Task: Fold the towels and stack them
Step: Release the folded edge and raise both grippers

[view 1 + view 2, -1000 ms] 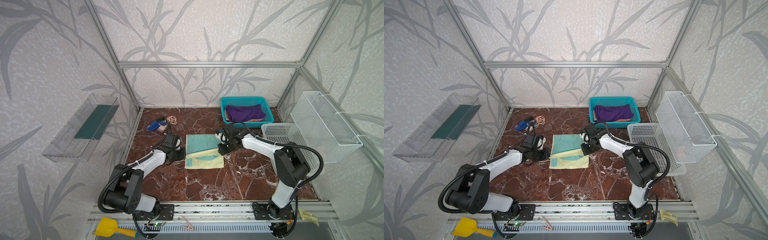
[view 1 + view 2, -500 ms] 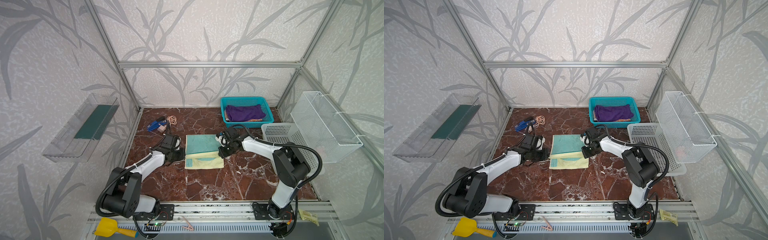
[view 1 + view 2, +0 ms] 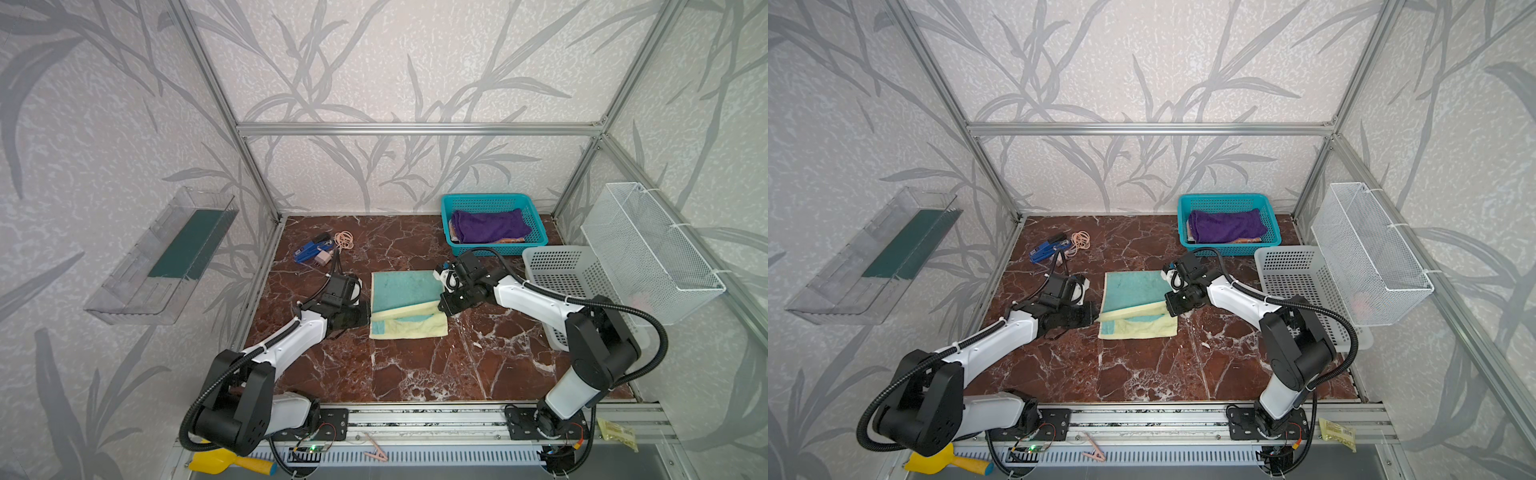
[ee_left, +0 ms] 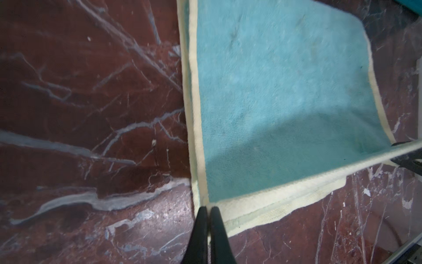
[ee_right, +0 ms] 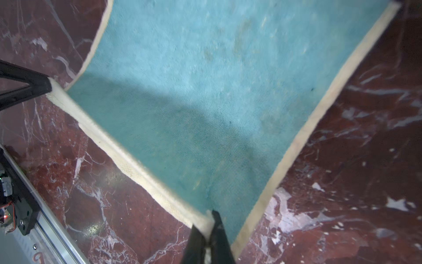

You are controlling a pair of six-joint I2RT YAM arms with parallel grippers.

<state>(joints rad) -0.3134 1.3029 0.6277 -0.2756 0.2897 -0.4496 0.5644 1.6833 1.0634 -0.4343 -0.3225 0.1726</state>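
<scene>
- Pinching one yellow hem of the teal towel at table centre: left gripper and right gripper, both clamped shut on it.
- Risk: uneven arm travel skews the fold; a thin pinch could slip.

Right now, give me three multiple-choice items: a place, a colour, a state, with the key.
1. Where is the purple towel? A on the floor; B in the teal basket; C in the white wire basket.
2. Which colours has the towel between the arms? A orange and white; B royal blue; C teal and pale yellow.
3. How do the left gripper and right gripper stand? A both open; B both shut on that towel's lifted edge; C one open, one shut.
Key: 1 B, it lies inside the basket's walls; 2 C, teal face, yellow border; 3 B, both wrist views show fingers pinching its corners.
</scene>
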